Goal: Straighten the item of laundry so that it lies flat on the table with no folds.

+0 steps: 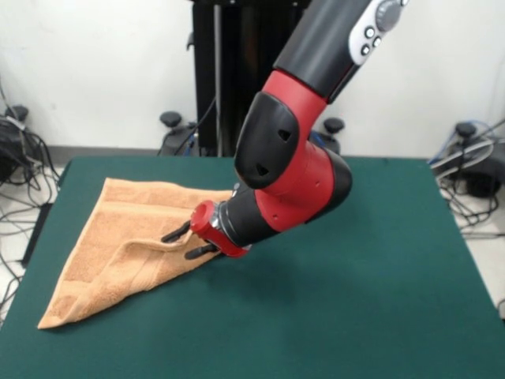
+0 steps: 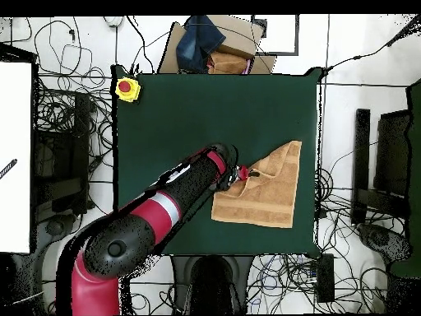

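The item of laundry (image 1: 110, 237), a peach-orange towel, lies on the left part of the green table (image 1: 331, 316), with one side folded over so it forms a rough triangle. A raised ridge of cloth runs toward my gripper (image 1: 188, 242), which sits low at the towel's right edge. It is open, with its black fingers (image 1: 175, 234) apart on either side of that ridge. In the overhead view, the towel (image 2: 263, 202) lies near the table's (image 2: 189, 107) right side. There the gripper (image 2: 249, 174) is at the towel's folded left edge.
A yellow box with a red button (image 2: 127, 89) sits at one table corner. A cardboard box with clothes (image 2: 214, 49) stands just beyond the table's edge. Cables cover the floor all around, and the towel's tip (image 1: 47, 322) lies close to the table edge.
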`<state>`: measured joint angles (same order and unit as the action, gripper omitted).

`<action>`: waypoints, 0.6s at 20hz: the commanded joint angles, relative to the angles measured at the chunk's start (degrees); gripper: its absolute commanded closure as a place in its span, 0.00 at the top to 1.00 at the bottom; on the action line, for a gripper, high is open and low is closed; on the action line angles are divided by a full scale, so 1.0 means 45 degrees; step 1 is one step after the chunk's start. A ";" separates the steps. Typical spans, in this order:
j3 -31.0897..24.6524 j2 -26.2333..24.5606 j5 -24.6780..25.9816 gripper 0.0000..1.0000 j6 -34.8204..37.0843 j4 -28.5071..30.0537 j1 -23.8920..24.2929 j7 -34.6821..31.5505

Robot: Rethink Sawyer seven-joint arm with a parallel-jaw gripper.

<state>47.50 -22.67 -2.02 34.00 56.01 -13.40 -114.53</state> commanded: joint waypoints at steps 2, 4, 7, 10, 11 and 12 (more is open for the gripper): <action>-0.1033 -0.0500 0.0479 1.00 -0.0264 0.0936 0.0166 -0.1834; -0.0990 -0.0519 0.0477 1.00 -0.0294 0.0949 0.0163 -0.1961; -0.0911 -0.0602 0.0398 1.00 -0.0237 0.0931 0.0080 -0.2242; -0.0701 -0.0934 0.0164 1.00 0.0106 0.0512 -0.0039 -0.2656; -0.0636 -0.1019 0.0116 1.00 0.0219 0.0377 -0.0060 -0.2722; -0.0618 -0.1071 0.0086 1.00 0.0218 0.0288 -0.0049 -0.2761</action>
<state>47.52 -23.00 -1.30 33.98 56.91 -13.51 -114.53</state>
